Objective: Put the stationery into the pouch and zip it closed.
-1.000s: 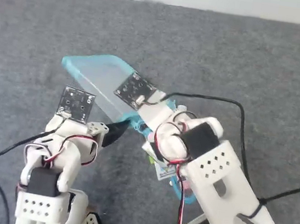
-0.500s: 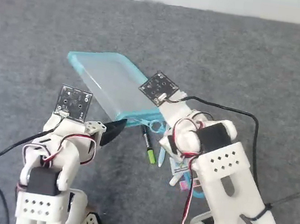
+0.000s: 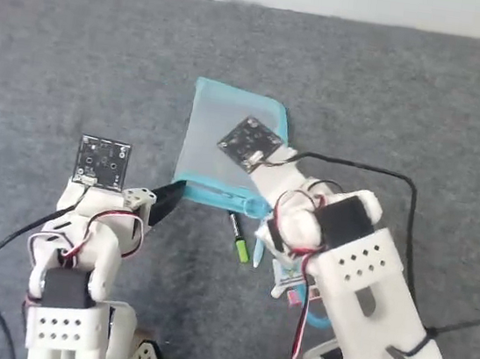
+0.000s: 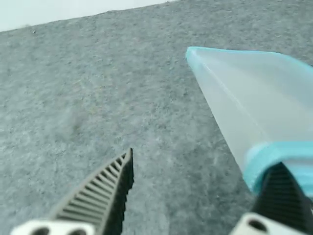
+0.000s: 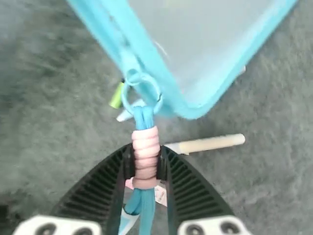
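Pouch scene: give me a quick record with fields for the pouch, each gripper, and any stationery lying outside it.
pouch: translucent with teal edging, between the two grippers, over the grey mat
left gripper: open, one finger against the pouch's teal corner
right gripper: fingers shut on the pull strap
outside pouch: green-ended pen and cream stick, both on the mat
zip: cannot tell whether closed
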`<state>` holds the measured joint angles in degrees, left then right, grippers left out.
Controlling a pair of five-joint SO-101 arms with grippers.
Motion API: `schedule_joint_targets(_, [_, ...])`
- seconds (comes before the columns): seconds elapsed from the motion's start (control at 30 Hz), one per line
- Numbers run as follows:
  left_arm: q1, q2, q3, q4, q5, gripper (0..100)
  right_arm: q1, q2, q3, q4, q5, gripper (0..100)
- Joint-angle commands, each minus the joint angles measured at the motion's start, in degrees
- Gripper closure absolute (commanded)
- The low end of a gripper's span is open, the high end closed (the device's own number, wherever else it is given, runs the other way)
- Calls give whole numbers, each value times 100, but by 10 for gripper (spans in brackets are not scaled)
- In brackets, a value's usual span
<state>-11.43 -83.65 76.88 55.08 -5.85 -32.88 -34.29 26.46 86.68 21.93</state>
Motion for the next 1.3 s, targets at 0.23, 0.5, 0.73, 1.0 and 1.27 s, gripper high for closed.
schedule_joint_targets(0.23, [457, -44, 48, -220, 88, 614, -1402, -391, -897, 620, -132, 991])
schedule_joint_targets(0.5, [501, -44, 426, -782, 88, 660, -1411, -1552, -1116, 1226, 70, 991])
schedule_joint_targets(0.73, [1064, -53, 497, -659, 70, 796, -1402, -1429, -1099, 1297, 79, 991])
schedule_joint_targets(1.0, [976, -88, 462, -659, 105, 989, -1358, -1411, -862, 1235, 88, 991])
schedule_joint_targets(1.27, [273, -53, 242, -624, 651, 991, -84, -1402, -62, 488, 255, 990])
